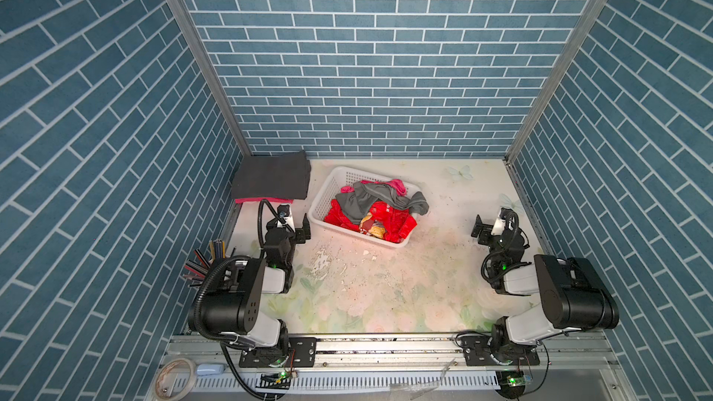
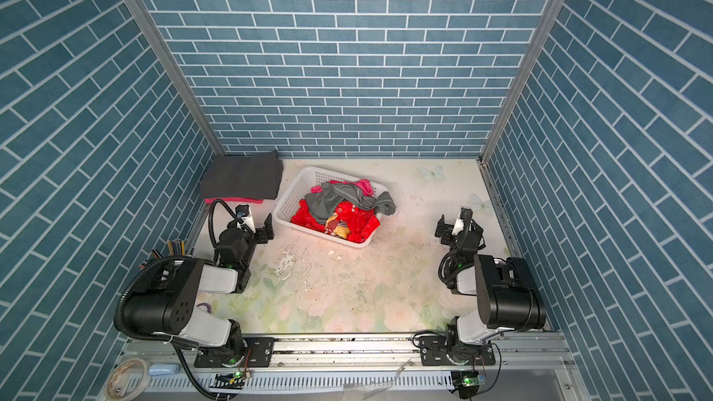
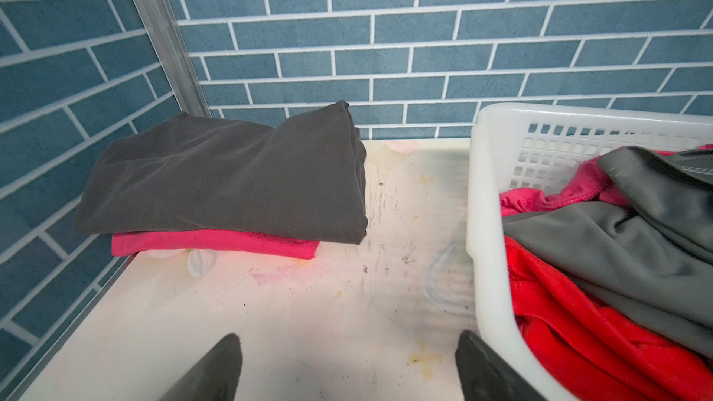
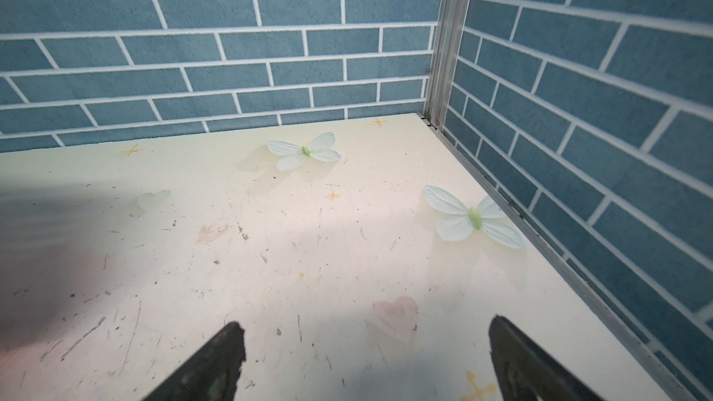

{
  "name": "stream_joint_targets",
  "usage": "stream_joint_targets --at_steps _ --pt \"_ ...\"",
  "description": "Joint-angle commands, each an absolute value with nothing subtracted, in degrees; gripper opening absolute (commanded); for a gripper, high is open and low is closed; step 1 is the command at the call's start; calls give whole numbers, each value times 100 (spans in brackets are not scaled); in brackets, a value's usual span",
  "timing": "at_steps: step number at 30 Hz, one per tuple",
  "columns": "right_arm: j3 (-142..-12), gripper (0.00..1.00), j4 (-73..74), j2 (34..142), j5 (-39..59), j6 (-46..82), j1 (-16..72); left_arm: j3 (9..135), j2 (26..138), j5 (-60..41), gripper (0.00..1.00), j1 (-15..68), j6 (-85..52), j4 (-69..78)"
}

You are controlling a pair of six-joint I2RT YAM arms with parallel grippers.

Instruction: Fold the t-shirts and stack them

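At far left, charcoal t-shirt tops pink t-shirt; left end effector and right end effector spread, empty.

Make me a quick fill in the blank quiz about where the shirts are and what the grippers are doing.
The folded pink shirt lies ____ the folded charcoal shirt.
The crumpled grey shirt and red shirt lie ____ the white basket.
The left gripper and right gripper both have jaws ____, holding nothing.
Missing words: under; inside; open.
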State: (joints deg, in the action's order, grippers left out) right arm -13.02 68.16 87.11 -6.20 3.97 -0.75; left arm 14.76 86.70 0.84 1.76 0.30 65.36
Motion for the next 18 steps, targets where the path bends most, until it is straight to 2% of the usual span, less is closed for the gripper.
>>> stream_joint_targets --at_steps 1,16,18 --pt "-1368 99 6907 8732 -589 310 -73 1552 8682 20 88 171 83 6588" --pt "-1344 99 6985 8712 -543 258 -72 1585 8635 162 88 225 93 6542" --pt "-1323 99 6842 8434 -750 179 6 1967 8230 672 88 260 -22 5466"
